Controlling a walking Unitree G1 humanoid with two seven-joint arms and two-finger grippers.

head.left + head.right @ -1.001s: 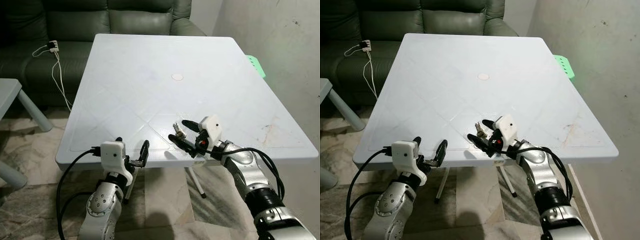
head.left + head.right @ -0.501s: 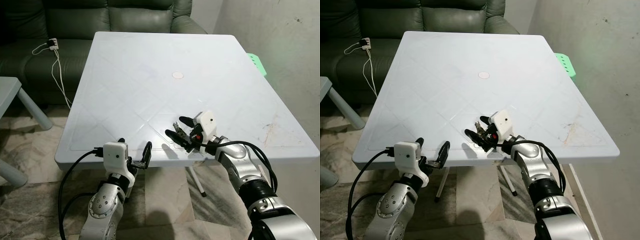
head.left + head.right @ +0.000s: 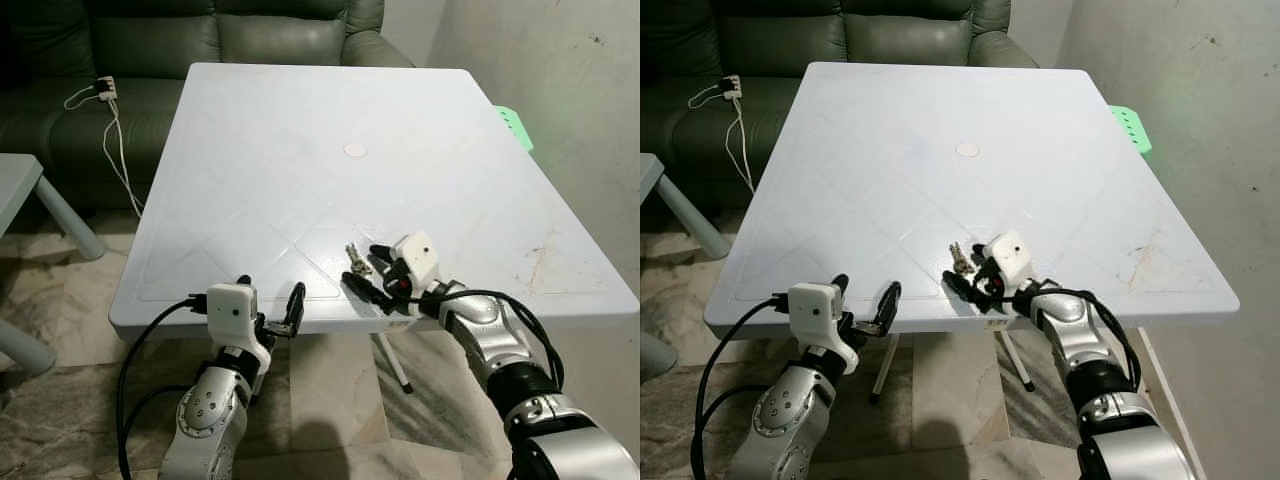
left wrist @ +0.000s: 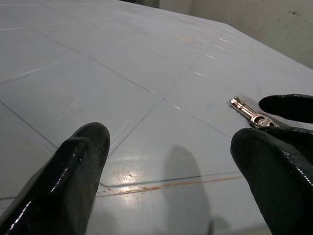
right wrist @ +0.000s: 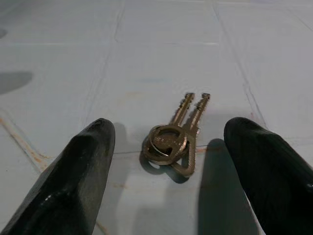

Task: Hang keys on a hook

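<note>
The right gripper stood wide apart over two brass keys on a ring, which lay flat on the pale blue plastic table near its front edge. Small, light, stiff and smooth, the keys looked apt to skid on that table, so a pinch across the ring and key heads seemed the surest hold. The left gripper hung spread above that edge.
</note>
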